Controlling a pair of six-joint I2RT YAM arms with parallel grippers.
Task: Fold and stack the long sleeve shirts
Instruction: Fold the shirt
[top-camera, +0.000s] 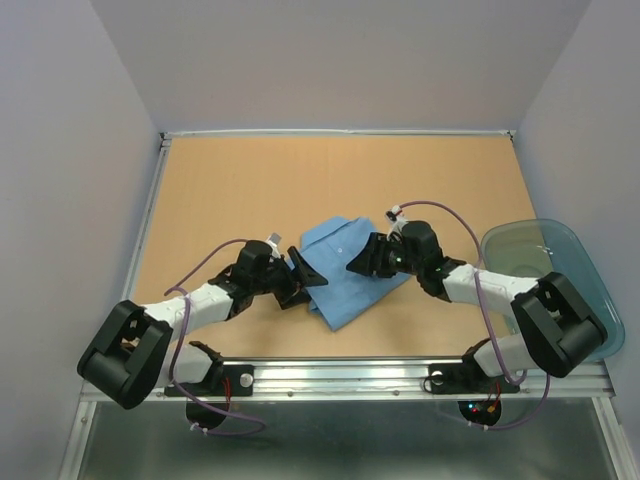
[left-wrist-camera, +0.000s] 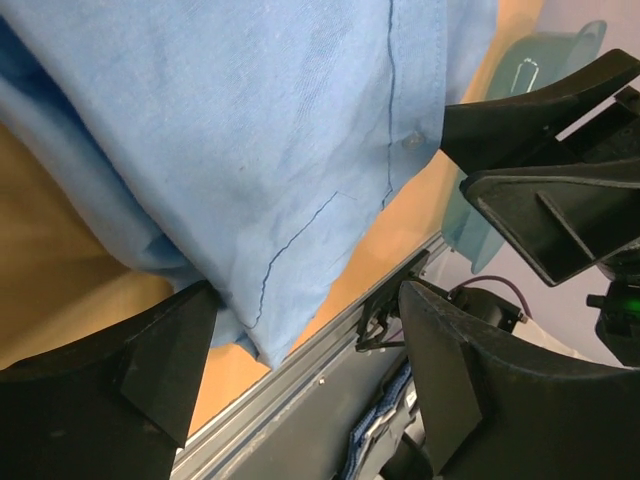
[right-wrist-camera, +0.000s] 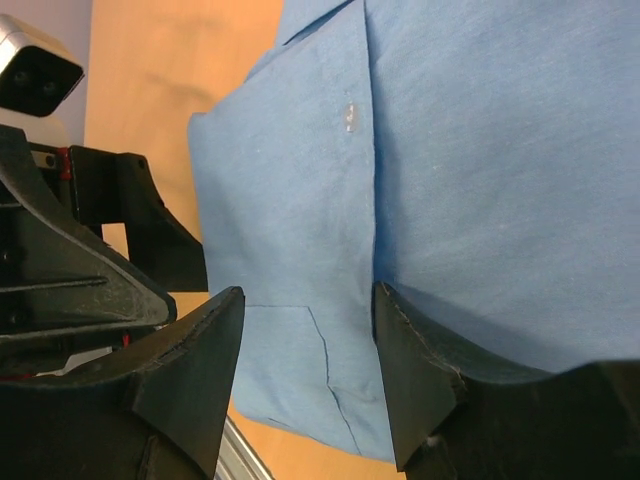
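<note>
Left gripper and right gripper both spread, flanking the folded shirt lying just left of the tub; my guess at the risk: pinching only the top layer, so a lift unfolds it, or my fingers clash.

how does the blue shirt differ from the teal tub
The shirt is opaque light blue cloth; the tub is translucent teal plastic. The shirt lies folded flat mid-table; the tub sits at the right edge of the table. The shirt is limp; the tub has a rigid walled shape. Both are bluish.
</note>
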